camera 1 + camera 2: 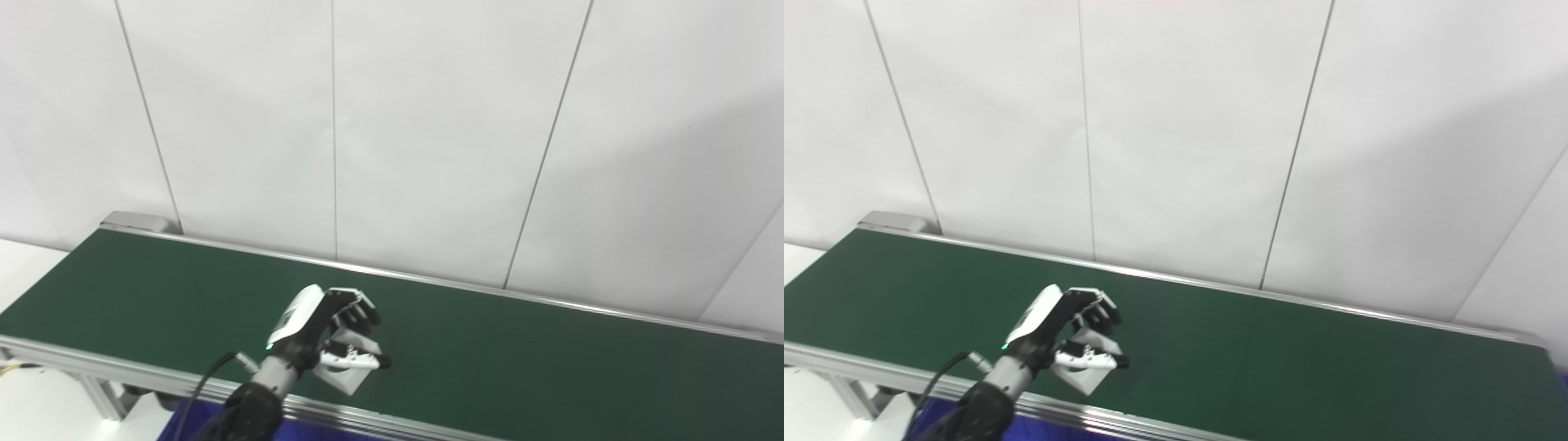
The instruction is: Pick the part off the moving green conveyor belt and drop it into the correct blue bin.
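Fingers of the left hand (327,334) curl around the white part (349,373) on the green belt (520,355). Lifting and dropping it into a blue bin are left.

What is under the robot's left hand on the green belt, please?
A flat white part lies on the green belt beneath the left hand, whose fingers curl over it. Much of the part shows, below the thumb and between the thumb and fingers.

Left robot hand (324,334) around white part (349,367)
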You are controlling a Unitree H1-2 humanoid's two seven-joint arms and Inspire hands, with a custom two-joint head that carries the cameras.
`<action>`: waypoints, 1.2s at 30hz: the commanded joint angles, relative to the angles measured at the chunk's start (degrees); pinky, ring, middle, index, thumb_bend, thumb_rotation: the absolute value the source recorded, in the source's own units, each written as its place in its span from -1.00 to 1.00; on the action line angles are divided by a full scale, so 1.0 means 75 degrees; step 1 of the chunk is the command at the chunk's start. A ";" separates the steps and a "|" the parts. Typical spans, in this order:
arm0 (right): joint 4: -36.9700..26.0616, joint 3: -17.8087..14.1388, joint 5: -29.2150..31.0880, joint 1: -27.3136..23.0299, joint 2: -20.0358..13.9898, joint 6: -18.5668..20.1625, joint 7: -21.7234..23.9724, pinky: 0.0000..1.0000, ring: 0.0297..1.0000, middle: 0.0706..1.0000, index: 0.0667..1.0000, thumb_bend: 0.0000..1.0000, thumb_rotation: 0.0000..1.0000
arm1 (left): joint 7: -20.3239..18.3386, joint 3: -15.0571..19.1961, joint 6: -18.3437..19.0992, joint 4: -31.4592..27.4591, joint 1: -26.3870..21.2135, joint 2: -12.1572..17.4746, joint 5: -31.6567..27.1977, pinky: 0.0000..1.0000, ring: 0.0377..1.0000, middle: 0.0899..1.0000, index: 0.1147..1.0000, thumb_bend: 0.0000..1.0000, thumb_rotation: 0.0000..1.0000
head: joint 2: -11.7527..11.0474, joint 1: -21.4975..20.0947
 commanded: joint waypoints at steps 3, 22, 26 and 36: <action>-0.0085 0.0002 0.0017 -0.0052 -0.0012 -0.0185 -0.0076 0.52 0.66 0.71 0.78 0.93 -0.53 | -0.0028 -0.0006 -0.0508 -0.0313 0.0045 0.0105 -0.0026 -0.67 -0.21 -0.13 -0.17 0.00 -1.00 | 0.0182 -0.0165; 0.0223 -0.0059 0.0177 -0.0309 -0.0011 -0.0020 -0.0052 0.73 0.73 0.72 0.82 0.93 -0.19 | -0.0434 -0.0521 -0.1437 -0.0305 0.0646 0.0103 0.0050 -0.65 -0.22 -0.12 -0.17 0.00 -1.00 | 0.1438 -0.0800; 0.0105 -0.0068 0.0237 -0.0326 -0.0020 0.0099 0.0009 0.70 0.74 0.70 0.82 0.93 -0.19 | -0.0567 -0.0573 -0.1504 -0.0387 0.0744 0.0127 0.0057 -0.63 -0.34 -0.23 -0.11 -0.02 -1.00 | 0.1672 -0.0867; -0.0128 -0.0082 0.0187 -0.0337 -0.0028 0.0412 -0.0003 0.68 0.73 0.67 0.81 0.97 -0.19 | -0.0922 -0.0648 -0.1327 -0.0655 0.1001 0.0100 0.0089 -0.58 -0.34 -0.23 -0.09 -0.01 -1.00 | 0.1986 -0.0909</action>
